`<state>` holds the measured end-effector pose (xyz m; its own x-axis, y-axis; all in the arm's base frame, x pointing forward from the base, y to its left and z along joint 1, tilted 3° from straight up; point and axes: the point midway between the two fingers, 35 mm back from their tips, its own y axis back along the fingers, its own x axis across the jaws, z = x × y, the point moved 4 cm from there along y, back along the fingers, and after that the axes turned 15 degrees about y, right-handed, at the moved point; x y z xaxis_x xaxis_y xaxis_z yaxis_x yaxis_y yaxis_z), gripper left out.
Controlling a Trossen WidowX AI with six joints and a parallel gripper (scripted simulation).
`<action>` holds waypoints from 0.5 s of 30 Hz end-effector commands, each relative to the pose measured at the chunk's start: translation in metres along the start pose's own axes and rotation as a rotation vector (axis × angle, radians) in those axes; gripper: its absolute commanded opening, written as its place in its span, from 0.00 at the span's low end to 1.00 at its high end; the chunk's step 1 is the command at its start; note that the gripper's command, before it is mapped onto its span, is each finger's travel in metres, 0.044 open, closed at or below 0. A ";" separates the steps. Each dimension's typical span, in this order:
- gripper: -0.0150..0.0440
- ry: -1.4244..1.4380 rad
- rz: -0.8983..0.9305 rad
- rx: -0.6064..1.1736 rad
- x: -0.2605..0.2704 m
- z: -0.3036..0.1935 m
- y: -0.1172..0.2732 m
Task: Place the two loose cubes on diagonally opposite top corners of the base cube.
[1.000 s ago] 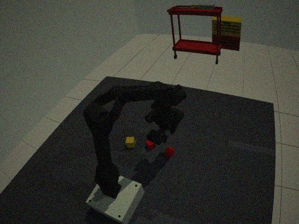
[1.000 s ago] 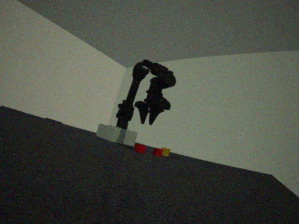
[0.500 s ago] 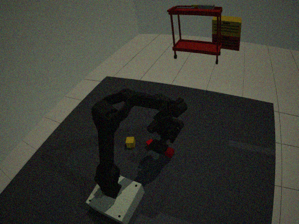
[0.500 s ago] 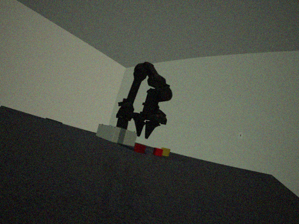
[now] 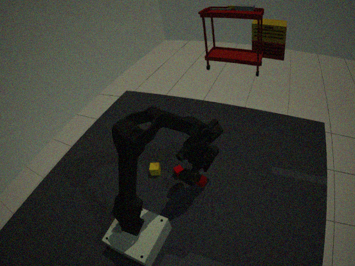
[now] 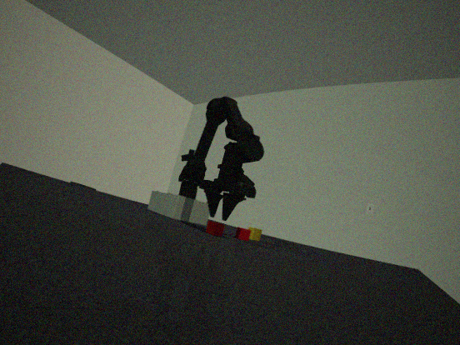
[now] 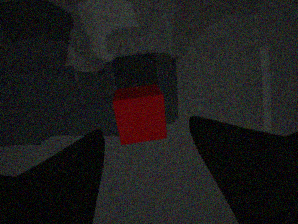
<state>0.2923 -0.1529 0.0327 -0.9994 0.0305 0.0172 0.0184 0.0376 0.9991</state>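
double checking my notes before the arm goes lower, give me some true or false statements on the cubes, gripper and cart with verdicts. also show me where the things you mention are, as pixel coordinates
1. The gripper (image 5: 188, 177) (image 6: 218, 217) (image 7: 147, 129) is clamped on a cube. False: its fingers stand apart, with nothing between them.
2. The yellow cube (image 5: 154, 169) (image 6: 255, 234) rests on the dark mat (image 5: 257, 209) (image 6: 229, 300). True.
3. The two red cubes are already stacked. False: they stand apart on the mat.
4. The cart (image 5: 235, 14) is red. True.
5. The fingertips are above the red cubes' tops in the exterior view. True.
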 end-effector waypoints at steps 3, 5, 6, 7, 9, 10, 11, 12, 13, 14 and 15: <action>0.70 0.003 0.004 -0.006 0.001 0.001 -0.012; 0.70 0.003 0.004 -0.006 0.001 0.001 -0.015; 0.70 0.003 0.004 -0.006 0.001 0.001 -0.016; 0.70 0.003 0.004 -0.006 0.001 0.001 -0.018; 0.70 0.003 0.004 -0.006 0.002 0.001 -0.021; 0.70 0.003 0.004 -0.006 0.002 0.001 -0.023; 0.70 0.003 0.004 -0.006 0.002 0.001 -0.025; 0.70 0.003 0.004 -0.006 0.002 0.001 -0.026; 0.70 0.003 0.004 -0.006 0.002 0.002 -0.027; 0.70 0.003 0.004 -0.006 0.002 0.002 -0.028; 0.70 0.003 0.004 -0.006 0.002 0.002 -0.029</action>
<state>0.2914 -0.1534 0.0086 -0.9993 0.0305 0.0194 0.0206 0.0365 0.9991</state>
